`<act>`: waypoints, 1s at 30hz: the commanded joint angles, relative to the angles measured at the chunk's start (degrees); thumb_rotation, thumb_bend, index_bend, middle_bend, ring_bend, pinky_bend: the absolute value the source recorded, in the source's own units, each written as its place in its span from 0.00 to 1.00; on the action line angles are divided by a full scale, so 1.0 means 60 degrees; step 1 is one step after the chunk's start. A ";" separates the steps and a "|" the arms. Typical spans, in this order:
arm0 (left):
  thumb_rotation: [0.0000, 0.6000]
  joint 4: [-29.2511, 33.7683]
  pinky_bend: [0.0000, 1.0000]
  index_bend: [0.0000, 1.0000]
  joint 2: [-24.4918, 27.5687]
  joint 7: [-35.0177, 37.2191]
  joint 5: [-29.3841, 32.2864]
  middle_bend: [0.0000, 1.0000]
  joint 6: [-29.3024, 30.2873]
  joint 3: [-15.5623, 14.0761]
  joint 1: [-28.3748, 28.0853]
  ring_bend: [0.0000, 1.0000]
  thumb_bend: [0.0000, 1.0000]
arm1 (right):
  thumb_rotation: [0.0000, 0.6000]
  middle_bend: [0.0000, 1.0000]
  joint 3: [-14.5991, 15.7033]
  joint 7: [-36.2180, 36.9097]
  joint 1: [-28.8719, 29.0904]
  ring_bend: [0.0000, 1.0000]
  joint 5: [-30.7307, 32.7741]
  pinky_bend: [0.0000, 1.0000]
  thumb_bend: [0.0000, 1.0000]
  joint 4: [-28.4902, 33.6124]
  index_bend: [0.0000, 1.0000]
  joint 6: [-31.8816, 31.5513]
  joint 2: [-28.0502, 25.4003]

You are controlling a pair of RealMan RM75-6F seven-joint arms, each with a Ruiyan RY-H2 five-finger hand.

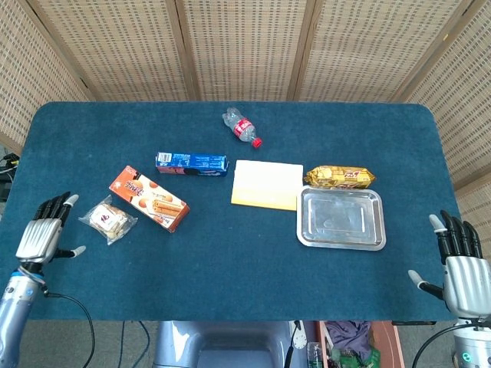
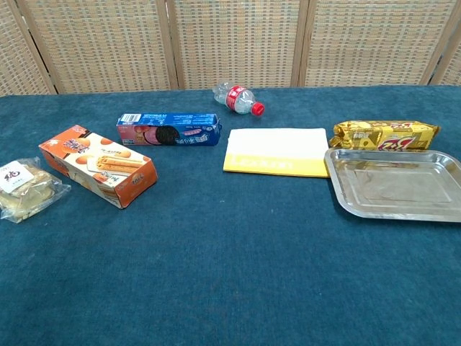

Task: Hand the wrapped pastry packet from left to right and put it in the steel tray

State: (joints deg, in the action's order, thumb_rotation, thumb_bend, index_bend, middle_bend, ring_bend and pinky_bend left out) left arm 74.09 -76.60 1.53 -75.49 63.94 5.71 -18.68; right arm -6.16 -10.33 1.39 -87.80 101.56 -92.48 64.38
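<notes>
Head view alone catches both hands: left hand, fingers spread and holding nothing, just beside the wrapped pastry packet at the table's left; right hand spread too, well apart from the steel tray. Chest view shows packet and tray, no hands.

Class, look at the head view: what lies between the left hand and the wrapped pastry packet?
Only bare blue cloth of the table. The head view shows the left hand open beside the wrapped pastry packet, not touching.
</notes>
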 commanded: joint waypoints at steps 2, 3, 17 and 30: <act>1.00 -0.1233 0.21 0.00 -0.0844 0.0287 0.0189 0.03 -0.1112 0.0177 -0.0853 0.01 0.00 | 1.00 0.00 -0.0052 -0.0019 0.0036 0.00 0.0103 0.00 0.00 0.0001 0.00 0.0062 0.0005; 1.00 -0.1574 0.23 0.01 -0.1114 0.0197 0.0159 0.06 -0.1348 0.0201 -0.1093 0.03 0.00 | 1.00 0.00 -0.0062 -0.0033 0.0052 0.00 0.0161 0.00 0.00 -0.0019 0.00 0.0115 0.0018; 1.00 -0.2379 0.49 0.53 -0.2111 -0.0606 0.0406 0.46 -0.1373 0.0386 -0.1600 0.34 0.00 | 1.00 0.00 -0.0112 0.0204 0.0086 0.00 0.0308 0.00 0.00 -0.0053 0.00 0.0211 -0.0036; 1.00 0.0521 0.52 0.60 -0.0024 0.0113 -0.0561 0.52 0.0792 0.0738 -0.1052 0.39 0.00 | 1.00 0.00 -0.0060 0.0499 0.0052 0.00 0.0238 0.00 0.00 0.0001 0.00 0.0206 -0.0167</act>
State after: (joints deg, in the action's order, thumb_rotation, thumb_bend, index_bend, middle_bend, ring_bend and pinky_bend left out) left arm 71.78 -80.51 1.77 -76.88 66.83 9.34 -25.47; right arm -6.53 -7.35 1.70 -86.37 101.56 -91.25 63.39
